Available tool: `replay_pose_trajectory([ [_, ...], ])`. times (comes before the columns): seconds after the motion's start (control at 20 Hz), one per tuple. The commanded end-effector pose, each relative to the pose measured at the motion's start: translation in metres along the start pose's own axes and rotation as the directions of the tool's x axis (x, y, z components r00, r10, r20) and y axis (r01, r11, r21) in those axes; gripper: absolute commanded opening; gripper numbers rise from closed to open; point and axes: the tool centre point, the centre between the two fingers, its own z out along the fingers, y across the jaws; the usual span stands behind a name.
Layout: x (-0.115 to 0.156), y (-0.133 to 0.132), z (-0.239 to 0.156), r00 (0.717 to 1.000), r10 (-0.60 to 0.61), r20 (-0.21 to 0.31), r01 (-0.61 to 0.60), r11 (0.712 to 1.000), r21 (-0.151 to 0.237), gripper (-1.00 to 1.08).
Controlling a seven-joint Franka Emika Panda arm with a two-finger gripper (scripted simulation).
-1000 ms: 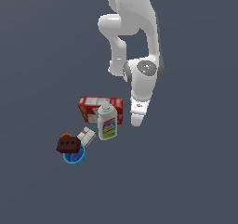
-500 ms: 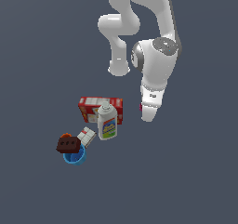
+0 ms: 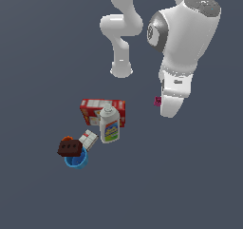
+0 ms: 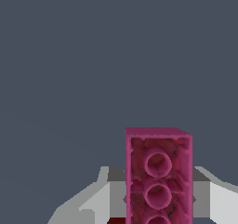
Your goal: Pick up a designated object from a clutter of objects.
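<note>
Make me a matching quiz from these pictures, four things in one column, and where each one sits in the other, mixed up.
Things:
1. pink brick
2. brown brick
3. white bottle
4. small white box

Places:
A. on top of the blue cup
B. in front of the red box
C. apart from the pile, beside the arm
D. between the bottle and the cup

Pairs: 1-C, 2-A, 3-B, 4-D
</note>
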Motion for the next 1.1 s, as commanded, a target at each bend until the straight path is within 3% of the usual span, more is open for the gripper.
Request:
replay_pose_trajectory([
  [0.0,0.009,0.006,-0.023,1.000,0.000,0.000,0.000,1.000,0.001,-1.00],
  [0.5,0.035,0.026,-0.086,1.000,0.002,0.001,-0.002,1.000,0.000,-1.00],
  [1.05,0.044,0.034,-0.108,1.000,0.003,0.002,-0.003,1.000,0.000,-1.00],
])
